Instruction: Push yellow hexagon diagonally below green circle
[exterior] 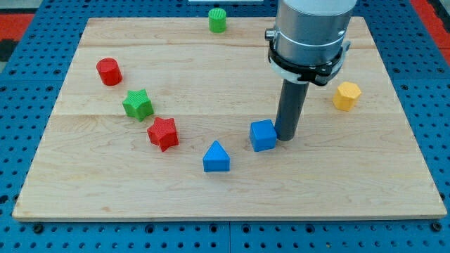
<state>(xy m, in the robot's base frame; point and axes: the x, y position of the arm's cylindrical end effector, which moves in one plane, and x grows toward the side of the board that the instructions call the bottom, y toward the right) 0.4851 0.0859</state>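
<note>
Nearest the view's bottom edge, the blue triangular block (216, 157) is sitting on the pale, lightly grained wooden tabletop (337, 176), whose planks are showing faint seams running across. Just up and to the right of it, the blue cube (263, 135) is lying with my tip (287, 137) resting right against its right side, apparently touching. I am carrying no hand, only a straight dark rod under a wide grey cylindrical housing, so nothing is being held. To the view's left, the red star (163, 133) and the green star (138, 104) are sitting close together, the green one slightly higher, and the red cylinder (109, 72) is standing further up and left. All the blocks are looking like smooth, matte plastic. The yellow hexagon (346, 95) is lying at the view's right, well apart from my tip and higher than it. The green circle (218, 20), a short cylinder, is standing near the tabletop's top edge, far to the upper left of the hexagon. Around the board, a blue perforated surface (28, 91) is showing.
</note>
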